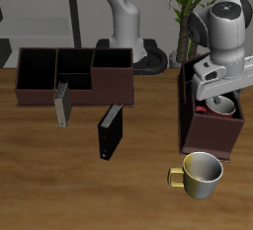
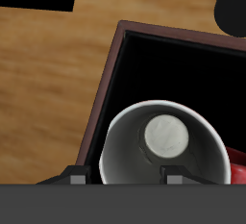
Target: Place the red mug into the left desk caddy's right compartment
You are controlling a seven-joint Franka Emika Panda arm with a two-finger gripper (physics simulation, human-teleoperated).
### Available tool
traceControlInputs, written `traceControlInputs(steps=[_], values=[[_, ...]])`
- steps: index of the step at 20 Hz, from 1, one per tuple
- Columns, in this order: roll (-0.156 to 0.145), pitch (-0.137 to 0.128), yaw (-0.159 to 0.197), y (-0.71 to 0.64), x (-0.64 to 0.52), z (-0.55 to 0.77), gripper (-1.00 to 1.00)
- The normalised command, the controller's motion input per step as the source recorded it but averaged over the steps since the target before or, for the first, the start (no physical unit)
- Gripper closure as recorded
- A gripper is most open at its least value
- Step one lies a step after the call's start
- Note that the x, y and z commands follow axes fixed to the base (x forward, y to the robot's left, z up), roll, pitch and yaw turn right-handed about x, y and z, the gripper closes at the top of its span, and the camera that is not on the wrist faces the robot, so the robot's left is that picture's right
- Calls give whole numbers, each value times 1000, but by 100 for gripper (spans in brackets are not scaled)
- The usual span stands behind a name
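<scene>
The red mug [image 1: 210, 110] stands inside the left desk caddy [image 1: 211, 140], in its right compartment [image 2: 183, 74], the large section nearest the table's front edge. In the wrist view I look straight down into the mug's grey inside [image 2: 163, 136], with a bit of red wall beside it. My gripper [image 1: 214, 92] hangs just above the mug. Its fingertips [image 2: 75, 178] stand wide apart over the mug's rim, one outside it and one over the inside, so the gripper [image 2: 123, 178] is open and holds nothing.
A white and yellow mug [image 1: 202, 173] stands in front of the caddy near the table's front edge. A wide brown caddy [image 1: 74, 71] stands farther back, with a grey book [image 1: 62, 104] and a black book [image 1: 110, 130] upright before it. A plant [image 1: 188, 17] stands behind.
</scene>
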Motion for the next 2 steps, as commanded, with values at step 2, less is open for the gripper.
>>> traceControlInputs(steps=[2], values=[[9, 3, 9, 50, -55, -5, -100]])
